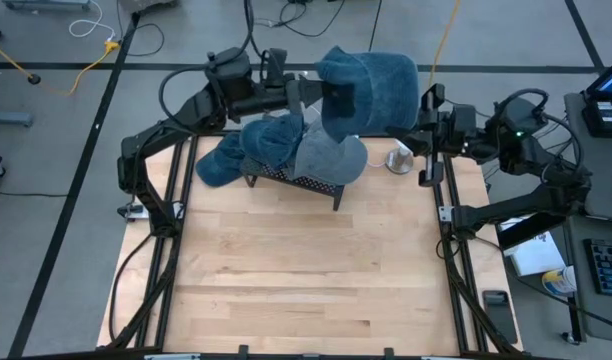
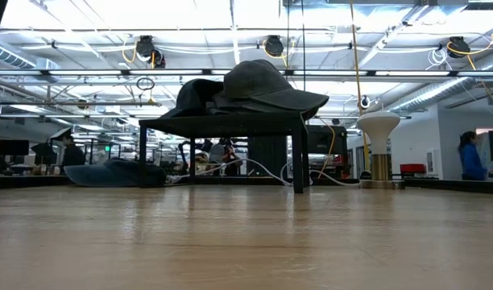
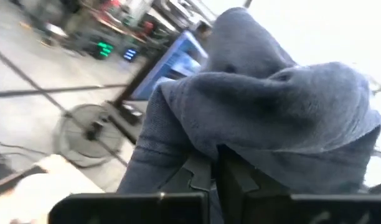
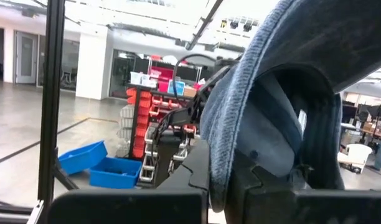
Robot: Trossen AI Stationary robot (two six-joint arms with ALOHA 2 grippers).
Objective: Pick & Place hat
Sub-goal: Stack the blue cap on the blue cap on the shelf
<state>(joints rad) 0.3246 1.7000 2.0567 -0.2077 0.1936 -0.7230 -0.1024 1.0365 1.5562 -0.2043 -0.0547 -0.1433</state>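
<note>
Premises: an open-plan robotics lab or workshop. The low view shows a high ceiling with exposed pipes (image 2: 230, 74), cable runs and strip lighting across the upper frame. Seated people (image 2: 68, 149) occupy workstations at mid left; another person (image 2: 470, 155) stands at far right. The right wrist view shows a rack of red parts bins (image 4: 154, 99) at centre and blue plastic bins (image 4: 97, 163) on a polished concrete floor at lower left.

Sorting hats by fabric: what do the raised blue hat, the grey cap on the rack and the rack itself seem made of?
Raised blue hat: seemingly soft washed denim or cotton, matte, folding limply in both grippers.
Grey cap: likely cotton twill, matte, with a stiffer brim.
Black rack: apparently painted metal, with a perforated top and thin straight legs.
</note>
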